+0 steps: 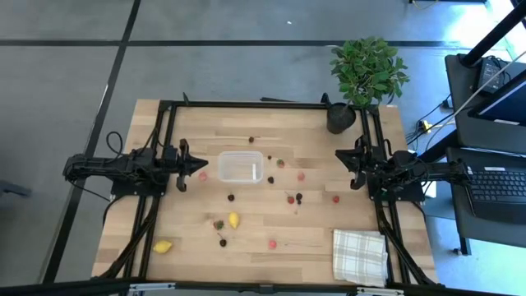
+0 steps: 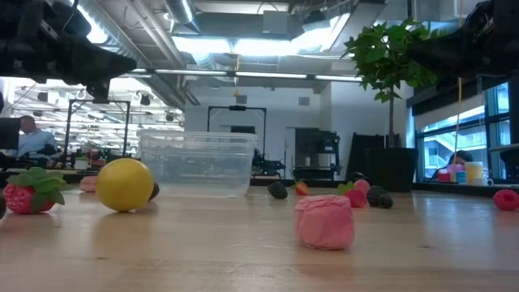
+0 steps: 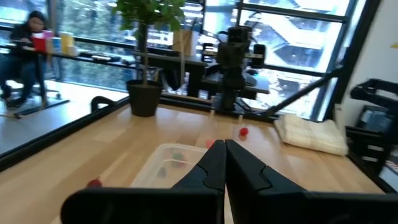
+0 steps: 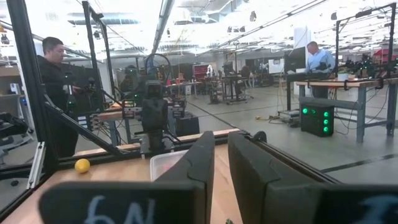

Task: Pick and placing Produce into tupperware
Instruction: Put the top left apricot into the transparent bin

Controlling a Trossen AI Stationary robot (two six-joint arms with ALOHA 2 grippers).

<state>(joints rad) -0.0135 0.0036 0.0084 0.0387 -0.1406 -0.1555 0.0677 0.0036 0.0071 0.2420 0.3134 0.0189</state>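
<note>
Both claws empty: left gripper [image 1: 200, 164] clenched beside tupperware [image 1: 241, 167], right gripper [image 1: 342, 156] slightly open opposite. Produce [image 1: 234, 219] scattered across table [image 1: 279, 238]. Risk: round berries rolling off if nudged; light tub sliding.

Clear glossy plastic tupperware [image 1: 241, 166] on smooth pale wooden table [image 1: 271, 222], checked cloth [image 1: 359, 256].
</note>
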